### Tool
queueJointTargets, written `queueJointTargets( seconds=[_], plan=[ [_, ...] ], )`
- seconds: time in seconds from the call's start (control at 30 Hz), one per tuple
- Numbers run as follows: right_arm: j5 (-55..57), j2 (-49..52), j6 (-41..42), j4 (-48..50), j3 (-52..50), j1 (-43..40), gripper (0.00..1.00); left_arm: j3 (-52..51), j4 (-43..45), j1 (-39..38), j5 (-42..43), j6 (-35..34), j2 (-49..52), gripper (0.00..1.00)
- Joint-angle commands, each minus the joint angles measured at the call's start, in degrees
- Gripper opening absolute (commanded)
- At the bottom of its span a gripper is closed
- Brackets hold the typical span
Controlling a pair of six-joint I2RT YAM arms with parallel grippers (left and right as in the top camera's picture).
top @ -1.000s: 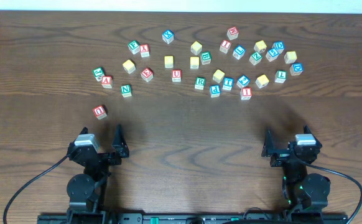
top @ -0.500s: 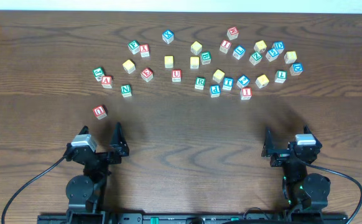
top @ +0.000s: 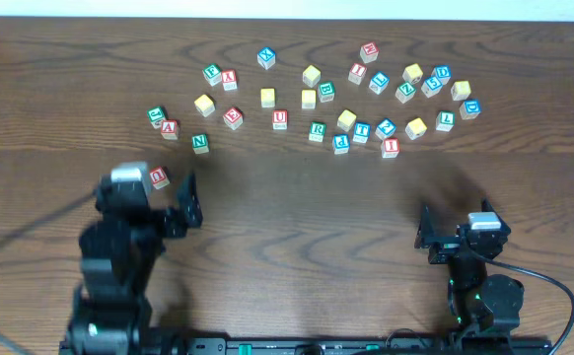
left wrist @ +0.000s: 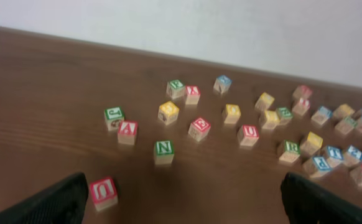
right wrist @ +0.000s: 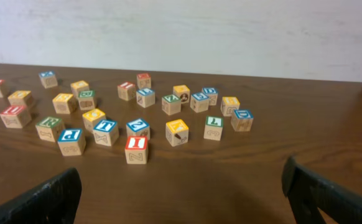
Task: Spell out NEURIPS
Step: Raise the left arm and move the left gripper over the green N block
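Observation:
The letter cubes lie scattered across the far half of the table. Among them are the green N (top: 200,143) (left wrist: 163,149), a red U (top: 280,119) (left wrist: 248,134), the green R (top: 317,130) (right wrist: 49,127), the blue P (top: 341,143) (right wrist: 71,140) and the red I (top: 390,147) (right wrist: 136,149). Another red U cube (top: 159,177) (left wrist: 102,191) sits apart, nearer to me. My left gripper (top: 161,195) (left wrist: 187,208) hangs open just in front of it, the cube close to the left finger. My right gripper (top: 450,235) (right wrist: 184,202) is open and low near the front edge, holding nothing. The E is the red cube just right of the green N.
Several other cubes with yellow, blue, green and red faces crowd the far right (top: 435,84) and far left (top: 164,120). Bare wood (top: 297,207) lies between the cube row and both arm bases. A white wall rises behind the table.
My left arm has lifted off its rest and swung forward toward the lone red U cube. The right arm and all cubes have stayed still.

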Motion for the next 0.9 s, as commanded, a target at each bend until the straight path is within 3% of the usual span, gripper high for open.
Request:
queueJointTargets(
  seconds=[0.0, 0.37, 0.87],
  plan=[
    [-0.13, -0.2, 0.96, -0.2, -0.04, -0.35, 0.99, 12.48, -6.36, -0.11, 0.96, 2.97, 12.96, 0.98],
    [-0.13, -0.2, 0.96, -0.2, -0.04, -0.35, 0.99, 49.48, -36.04, -0.13, 2.29, 8.5, 44.26, 0.98],
    [-0.13, -0.2, 0.96, -0.2, -0.04, -0.35, 0.99, 51.56, -37.16, -0.11, 4.2, 8.44, 47.12, 0.98]
  ],
)
